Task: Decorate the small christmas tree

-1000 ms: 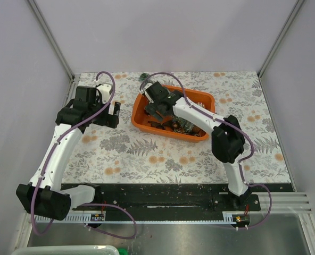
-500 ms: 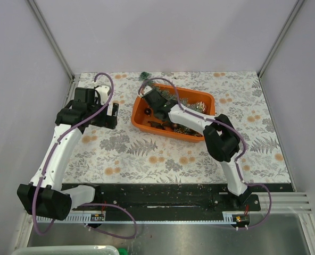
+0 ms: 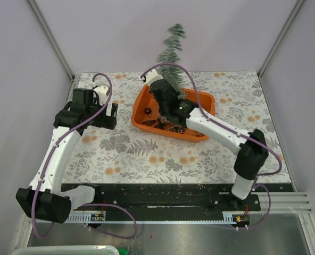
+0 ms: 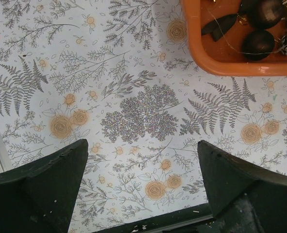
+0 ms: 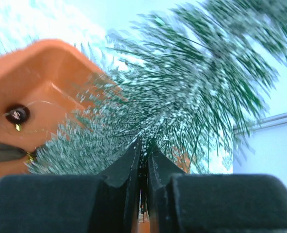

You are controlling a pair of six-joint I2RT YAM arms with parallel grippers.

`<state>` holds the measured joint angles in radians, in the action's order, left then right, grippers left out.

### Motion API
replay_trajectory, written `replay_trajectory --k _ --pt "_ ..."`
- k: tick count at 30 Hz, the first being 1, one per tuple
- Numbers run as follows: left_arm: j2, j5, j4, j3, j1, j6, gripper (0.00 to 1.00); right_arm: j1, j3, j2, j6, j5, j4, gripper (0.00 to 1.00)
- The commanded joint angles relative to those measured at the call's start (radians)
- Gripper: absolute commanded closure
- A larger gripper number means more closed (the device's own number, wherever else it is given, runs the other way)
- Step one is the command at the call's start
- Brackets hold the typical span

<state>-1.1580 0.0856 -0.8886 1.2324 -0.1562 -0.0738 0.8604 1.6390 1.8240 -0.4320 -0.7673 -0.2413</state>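
Note:
The small christmas tree (image 3: pixel 171 56), frosted blue-green and bristly, is raised out of the orange tray (image 3: pixel 140 120) and points up and slightly right, blurred by motion. My right gripper (image 3: pixel 167 91) is shut on its lower part; in the right wrist view the needles (image 5: pixel 187 92) fan out from between the nearly closed fingers (image 5: pixel 132 160), around my right gripper (image 5: pixel 143 145). Dark baubles (image 3: pixel 166 126) lie in the tray. My left gripper (image 3: pixel 113 115) hangs open over the tablecloth left of the tray, nothing between its fingers (image 4: pixel 46 179), my left gripper (image 4: pixel 143 145) facing the flowered cloth.
The tray's near corner (image 4: pixel 231 65) with dark baubles (image 4: pixel 258 42) shows at the upper right of the left wrist view. One dark bauble (image 5: pixel 17 115) lies in the tray under the tree. Pale walls enclose the table on three sides.
My right gripper has shut on the tree and lifted it out of the tray, the tip swinging upward; the right arm stretched out. The left arm has stayed put.

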Motion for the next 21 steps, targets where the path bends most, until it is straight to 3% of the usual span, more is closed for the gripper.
replay_trajectory --k 1,9,16,21 --pt "0.041 -0.003 0.031 -0.011 0.006 0.012 0.01 0.049 -0.005 -0.202 0.091 -0.021 0.065 0.91" --pt "0.069 -0.017 0.011 -0.016 0.006 0.009 0.01 0.123 -0.122 -0.448 0.366 0.161 0.007 0.91" --pt "0.087 -0.032 0.004 -0.028 0.006 0.006 0.01 0.215 -0.175 -0.523 0.486 0.224 -0.035 0.92" --pt "0.095 -0.038 0.0 -0.031 0.007 0.008 0.01 0.299 -0.277 -0.558 0.544 0.232 0.032 0.93"
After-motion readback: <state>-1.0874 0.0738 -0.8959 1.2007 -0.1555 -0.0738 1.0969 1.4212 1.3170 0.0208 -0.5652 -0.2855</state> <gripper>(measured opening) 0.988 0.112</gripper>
